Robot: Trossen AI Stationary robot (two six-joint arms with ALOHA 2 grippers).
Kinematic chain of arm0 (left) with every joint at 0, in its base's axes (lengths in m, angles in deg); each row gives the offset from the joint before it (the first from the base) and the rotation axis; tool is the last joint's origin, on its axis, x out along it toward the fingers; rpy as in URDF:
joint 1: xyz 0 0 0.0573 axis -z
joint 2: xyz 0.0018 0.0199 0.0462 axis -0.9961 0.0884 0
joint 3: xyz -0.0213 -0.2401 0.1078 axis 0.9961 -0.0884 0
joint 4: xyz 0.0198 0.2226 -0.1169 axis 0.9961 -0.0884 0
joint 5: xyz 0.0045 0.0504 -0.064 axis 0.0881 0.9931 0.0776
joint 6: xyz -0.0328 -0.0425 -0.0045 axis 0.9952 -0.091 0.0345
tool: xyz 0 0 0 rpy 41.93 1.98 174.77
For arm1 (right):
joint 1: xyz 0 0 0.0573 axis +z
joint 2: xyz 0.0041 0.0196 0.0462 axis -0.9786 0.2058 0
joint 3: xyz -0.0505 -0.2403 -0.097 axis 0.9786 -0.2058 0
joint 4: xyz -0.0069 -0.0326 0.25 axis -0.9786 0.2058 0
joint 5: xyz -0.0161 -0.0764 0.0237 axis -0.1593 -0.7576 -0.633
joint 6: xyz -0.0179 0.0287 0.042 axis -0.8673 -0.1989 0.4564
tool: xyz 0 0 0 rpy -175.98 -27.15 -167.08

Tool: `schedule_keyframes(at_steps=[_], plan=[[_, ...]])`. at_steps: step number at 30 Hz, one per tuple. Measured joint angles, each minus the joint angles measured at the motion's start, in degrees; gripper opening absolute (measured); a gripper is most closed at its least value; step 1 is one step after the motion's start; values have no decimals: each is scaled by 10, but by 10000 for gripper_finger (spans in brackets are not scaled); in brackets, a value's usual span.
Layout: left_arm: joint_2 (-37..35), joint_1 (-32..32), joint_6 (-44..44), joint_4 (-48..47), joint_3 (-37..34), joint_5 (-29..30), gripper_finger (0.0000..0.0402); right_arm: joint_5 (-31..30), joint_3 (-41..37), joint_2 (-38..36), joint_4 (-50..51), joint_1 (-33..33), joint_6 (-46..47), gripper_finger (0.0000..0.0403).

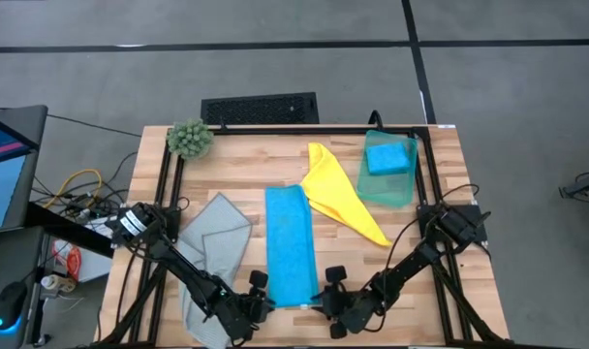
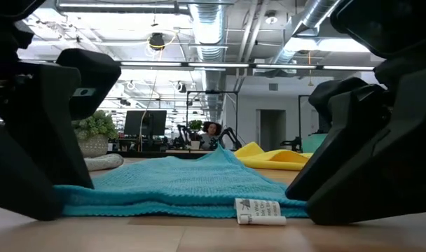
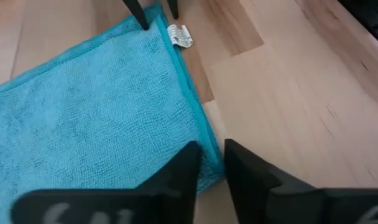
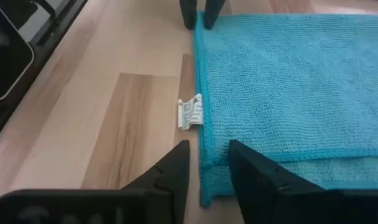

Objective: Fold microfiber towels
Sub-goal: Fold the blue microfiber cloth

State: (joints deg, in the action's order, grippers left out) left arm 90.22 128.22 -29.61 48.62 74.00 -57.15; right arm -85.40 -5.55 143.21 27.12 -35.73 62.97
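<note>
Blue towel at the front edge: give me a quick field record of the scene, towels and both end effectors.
centre towel: bright blue microfiber towel, folded into a long strip, white tag at its near edge
left end effector: at the strip's near-left corner, fingers straddling the edge, nearly closed
right end effector: at the near-right corner, straddling the edge, open
grey towel: crumpled, left of the strip
yellow towel: loose, right of the strip
teal green bin: far right, small folded blue towel on top

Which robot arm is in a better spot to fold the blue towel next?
Neither, probably: both look equally ready. The left gripper straddles one near corner of the blue towel, and the right gripper straddles the other, each with jaws parted around the edge. They'd likely lift together.
</note>
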Motion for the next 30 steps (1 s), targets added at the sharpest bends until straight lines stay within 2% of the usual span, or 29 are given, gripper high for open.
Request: schedule_keyframes(at_steps=[7,13,19,23,27,30], plan=[[1,-1,16,-6,-1,4,9,-5,0,0,4,-1,19,77],[0,-1,53,-5,-2,7,2,-11,3,0,10,3,40,11],[-7,7,99,-26,17,4,1,-1,23,-14,31,13,47,8],[-10,23,139,-46,57,-1,1,13,41,-26,56,28,77,7],[-11,42,171,-107,105,-1,0,7,79,-37,86,43,105,4],[-11,54,187,-182,159,22,0,-7,118,-36,134,51,112,5]])
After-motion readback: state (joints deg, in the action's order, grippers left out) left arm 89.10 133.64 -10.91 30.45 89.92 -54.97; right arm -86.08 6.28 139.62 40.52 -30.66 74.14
